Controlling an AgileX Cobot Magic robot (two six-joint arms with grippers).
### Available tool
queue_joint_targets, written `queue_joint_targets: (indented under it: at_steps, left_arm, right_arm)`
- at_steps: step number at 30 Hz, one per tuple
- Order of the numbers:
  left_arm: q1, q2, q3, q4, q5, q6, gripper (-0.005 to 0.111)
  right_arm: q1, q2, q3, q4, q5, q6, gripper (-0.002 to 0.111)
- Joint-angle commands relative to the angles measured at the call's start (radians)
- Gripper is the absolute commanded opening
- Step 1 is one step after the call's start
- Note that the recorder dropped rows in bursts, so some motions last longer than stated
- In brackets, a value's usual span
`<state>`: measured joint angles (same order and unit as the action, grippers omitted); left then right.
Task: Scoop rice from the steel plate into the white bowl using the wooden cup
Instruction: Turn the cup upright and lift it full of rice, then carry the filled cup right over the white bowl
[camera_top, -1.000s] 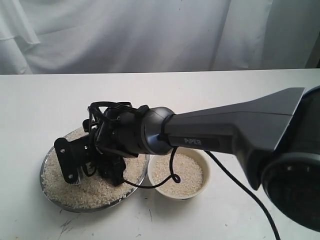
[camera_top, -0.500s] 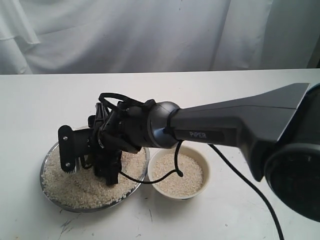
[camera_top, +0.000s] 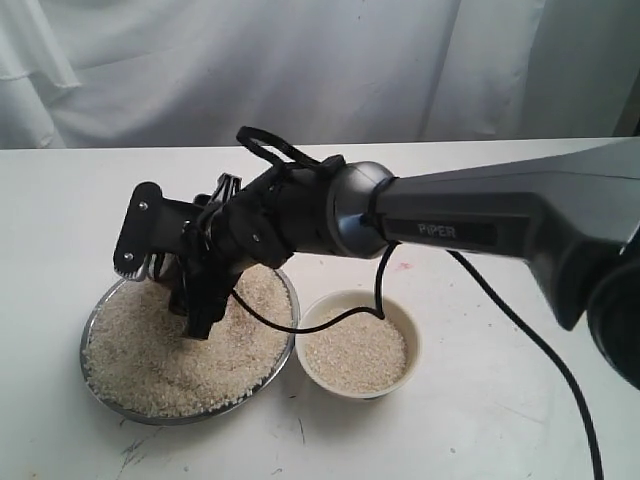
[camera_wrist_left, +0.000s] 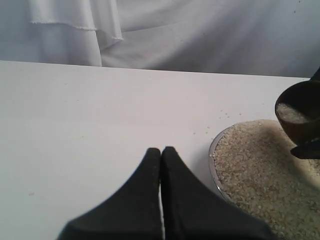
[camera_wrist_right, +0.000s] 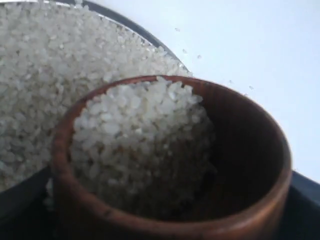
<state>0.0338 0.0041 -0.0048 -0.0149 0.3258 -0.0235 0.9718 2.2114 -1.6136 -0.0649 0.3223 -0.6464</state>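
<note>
Right gripper (camera_top: 168, 285): jaws spread wide and clamped on the wooden cup (camera_wrist_right: 245, 150), one finger on each side of its barrel. In the exterior view my own fingers and wrist hide the cup, but both wrist views show it.

Cup: part full of rice (camera_wrist_right: 140, 130). The grains are banked against one side of the inside, and the opposite inner wall is bare dark wood. The cup hangs over the steel plate (camera_wrist_left: 212, 152), inside its rim and above the heap, casting a shadow on the grains under it. I cannot tell whether my lower fingertip touches the heap.

Steel plate: on the white table (camera_top: 480, 200), covered nearly rim to rim with loose rice. A few stray grains (camera_wrist_left: 220, 117) lie on the table just outside the rim.

White bowl (camera_top: 404, 318): just beside the plate, on the side my right arm reaches in from. It holds a layer of rice. The two rims are very close, and I cannot tell whether they touch.

Left gripper (camera_wrist_left: 161, 150): jaws closed, tips pressed together, holding nothing. It sits over bare table near the plate's rim, not over the plate, and apart from the cup.

Black cable (camera_top: 520, 330): loops down from my right wrist over the bowl beside the plate, and another run trails off across the table.

White cloth (camera_top: 300, 70) hangs behind the table, beyond the plate.
</note>
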Motion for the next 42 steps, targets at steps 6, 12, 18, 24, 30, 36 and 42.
queue_joint_targets:
  at_steps: [6,12,18,24,30,36,42]
  left_arm:
    - [0.002,-0.004,0.005,-0.002,-0.007,0.0,0.0]
    - [0.002,-0.004,0.005,-0.002,-0.007,0.0,0.0]
    - [0.002,-0.004,0.005,-0.002,-0.007,0.0,0.0]
    - [0.002,-0.004,0.005,-0.002,-0.007,0.0,0.0]
    - [0.002,-0.004,0.005,-0.002,-0.007,0.0,0.0]
    - [0.002,-0.004,0.005,-0.002,-0.007,0.0,0.0]
    - [0.002,-0.004,0.005,-0.002,-0.007,0.0,0.0]
  right_arm:
    - [-0.044,-0.09,0.022,0.317,0.048,-0.061,0.0]
    - [-0.09,-0.173,0.103,0.668,0.05,-0.285,0.0]
    - [-0.095,-0.29,0.228,0.721,0.043,-0.364,0.0]
    - [-0.095,-0.405,0.345,0.646,0.039,-0.359,0.0]
    - [-0.1,-0.489,0.431,0.585,0.007,-0.33,0.0]
    - [-0.1,-0.503,0.482,0.39,0.057,-0.314,0.0]
    - [-0.1,-0.503,0.503,0.221,0.148,-0.3,0.0]
